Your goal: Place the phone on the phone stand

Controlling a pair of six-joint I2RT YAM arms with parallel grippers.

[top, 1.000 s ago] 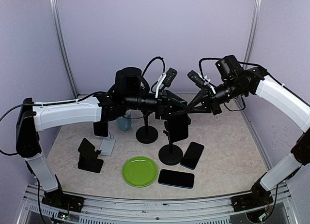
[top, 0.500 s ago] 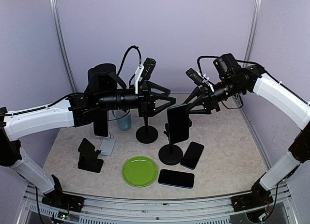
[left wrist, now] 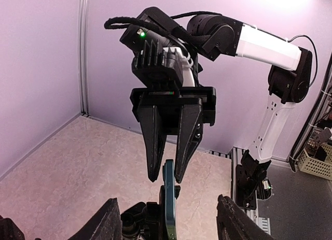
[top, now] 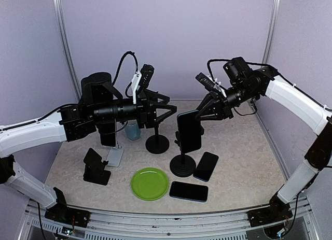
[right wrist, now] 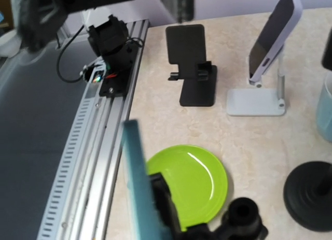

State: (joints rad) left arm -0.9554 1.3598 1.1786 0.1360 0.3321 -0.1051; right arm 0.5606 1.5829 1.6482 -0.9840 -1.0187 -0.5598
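Note:
The phone stands upright in the clamp of the black round-based phone stand. In the left wrist view the phone shows edge-on. The right gripper reaches down over its top edge, one finger on each side, with a narrow gap at one finger, and the jaws are closing. My left gripper hangs open to the left of the phone, apart from it, its fingers spread wide. The right wrist view shows the phone's teal edge, blurred, and none of its own fingers.
Two more phones lie flat near the stand's base. A green plate sits in front. A black folding stand, a white stand holding a phone, a blue cup and another round-based stand are on the left.
The left arm has pulled back to the left, away from the phone, with its jaws wider. The right gripper's jaws have parted over the phone's top. The phone stays on the stand.

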